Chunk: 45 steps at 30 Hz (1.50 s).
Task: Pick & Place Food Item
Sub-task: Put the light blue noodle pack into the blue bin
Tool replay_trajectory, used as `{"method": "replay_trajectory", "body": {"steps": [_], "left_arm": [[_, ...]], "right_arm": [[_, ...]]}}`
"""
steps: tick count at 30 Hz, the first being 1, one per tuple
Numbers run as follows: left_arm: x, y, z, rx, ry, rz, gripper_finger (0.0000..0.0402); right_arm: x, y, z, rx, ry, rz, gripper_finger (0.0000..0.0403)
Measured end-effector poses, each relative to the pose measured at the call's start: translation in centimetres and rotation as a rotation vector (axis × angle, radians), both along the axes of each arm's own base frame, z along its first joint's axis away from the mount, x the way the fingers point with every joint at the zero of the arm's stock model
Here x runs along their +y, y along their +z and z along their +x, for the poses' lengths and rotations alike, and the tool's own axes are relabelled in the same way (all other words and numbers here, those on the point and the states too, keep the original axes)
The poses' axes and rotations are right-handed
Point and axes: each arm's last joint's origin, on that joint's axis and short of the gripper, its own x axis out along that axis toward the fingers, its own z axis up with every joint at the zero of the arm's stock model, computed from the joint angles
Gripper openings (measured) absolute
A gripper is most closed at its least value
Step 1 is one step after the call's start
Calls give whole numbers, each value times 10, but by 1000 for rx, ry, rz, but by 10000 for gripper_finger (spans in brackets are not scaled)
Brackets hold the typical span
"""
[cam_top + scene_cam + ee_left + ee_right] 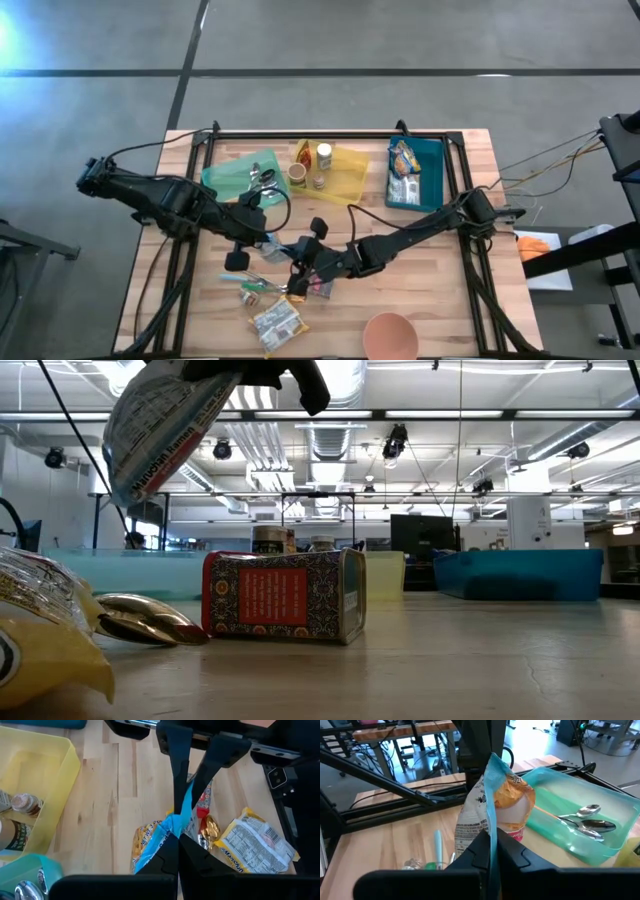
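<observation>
— Where's the food item right now?

— Up off the table. It's a blue-edged snack packet [172, 827], and both arms have hold of it over the middle of the wooden table [440, 305]. The left gripper [272, 243] is clamped on one edge and the right gripper [302, 277] is pinched tight on the opposite edge, so the packet hangs stretched between them.

— And from down low?

— You see the packet [160, 425] dangling well above the tabletop, with a patterned red tin [285, 596] standing beneath and a little to the side of it.

— What else is lying about?

— A white noodle packet [277, 322] near the front edge, a shiny metal spoon, and a pink bowl [390, 335]. Along the back there's a green tray [228, 172] with spoons [587, 817] in it, a yellow tray [352, 172] holding small jars [323, 155], and a blue bin [432, 170] with packets inside.

— Is the packet touching anything below?

— No, only the fingers of the two grippers are on it
</observation>
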Motion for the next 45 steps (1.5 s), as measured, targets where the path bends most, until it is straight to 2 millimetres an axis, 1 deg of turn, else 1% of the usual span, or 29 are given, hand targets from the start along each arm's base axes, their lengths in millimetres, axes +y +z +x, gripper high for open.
{"method": "replay_trajectory", "body": {"steps": [6,9,13,22,25,28,32,36,37,40,45], "left_arm": [[0,0,0,-5,5,-5,5],[0,1,1,-7,29,-25,24],[0,1,1,-6,47,-37,71],[0,1,1,-5,47,-37,205],[1,1,-1,2,47,-34,239],[2,4,-6,0,48,-35,263],[5,14,-17,-50,48,-56,279],[9,24,-27,-109,70,-98,281],[9,26,-29,-124,81,-107,282],[11,30,-33,-158,91,-117,282],[11,31,-33,-157,96,-122,282]], "right_arm": [[1,0,0,3,12,4,8],[1,-1,0,7,34,24,8],[2,-2,0,13,50,36,8],[2,-3,0,24,69,49,8],[-1,-3,-3,59,57,56,8],[-4,0,-7,97,37,51,8],[-12,7,-14,141,2,42,8],[-30,15,-26,223,-75,39,8],[-35,20,-30,231,-98,40,8],[-49,36,-46,275,-163,31,8],[-73,60,-79,345,-304,36,8]]}}
